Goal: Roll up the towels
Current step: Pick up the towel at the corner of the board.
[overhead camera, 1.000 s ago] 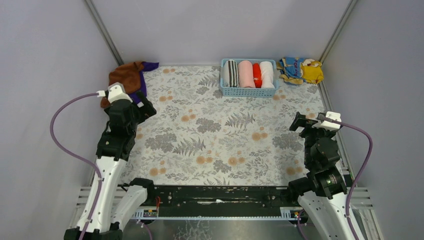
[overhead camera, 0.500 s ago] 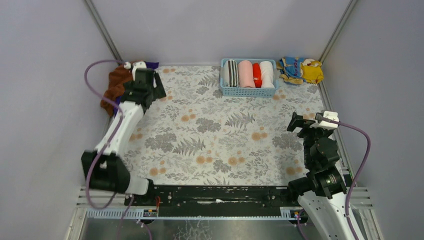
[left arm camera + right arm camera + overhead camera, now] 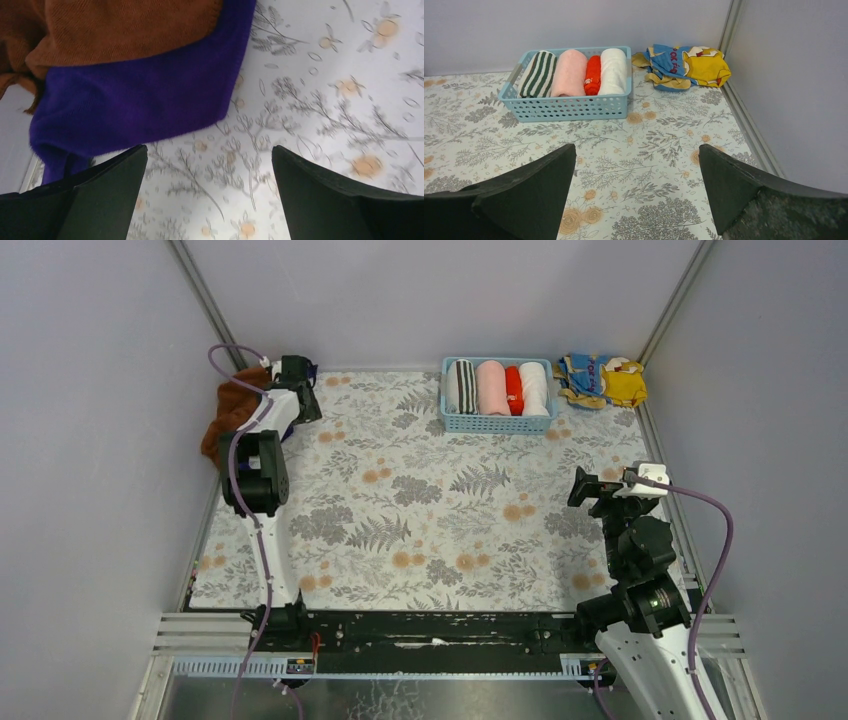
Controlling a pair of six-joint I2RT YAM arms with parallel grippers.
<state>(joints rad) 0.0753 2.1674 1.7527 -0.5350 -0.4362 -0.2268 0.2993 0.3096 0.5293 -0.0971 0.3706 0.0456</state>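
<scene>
The rust-brown towel (image 3: 225,415) lies bunched in the far left corner of the table, partly on top of the deep purple towel (image 3: 140,100). In the left wrist view the brown towel (image 3: 125,30) fills the upper left. In the top view my arm mostly hides the purple towel. My left gripper (image 3: 300,375) is stretched out to that corner. It is open and empty (image 3: 208,150), low over the floral table just beside the purple towel's edge. My right gripper (image 3: 590,485) is open and empty (image 3: 636,147) above the table's right side.
A light blue basket (image 3: 497,423) at the back middle holds striped, pink, red and white rolled towels, and also shows in the right wrist view (image 3: 569,107). A yellow-and-blue patterned cloth (image 3: 603,380) lies in the far right corner. Grey walls close in the table.
My left arm has stretched further into the far left corner, bringing the gripper over the towels. My right gripper has shifted slightly left.
</scene>
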